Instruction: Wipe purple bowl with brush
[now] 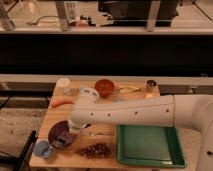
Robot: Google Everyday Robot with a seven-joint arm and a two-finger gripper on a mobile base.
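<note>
The purple bowl (56,131) sits at the front left of the wooden table. The brush (63,141), dark with a pale grey part, is inside the bowl at its near side. My gripper (69,134) reaches down from the white arm over the bowl, well above the brush. The arm hides the bowl's right rim and the gripper's tip.
An orange-red bowl (104,87) stands at the back middle. A light-blue cup (42,148) is in front of the purple bowl. A thin fork (101,133), grapes (94,149) and a green tray (147,145) lie to the right. A carrot (62,102) lies at the left.
</note>
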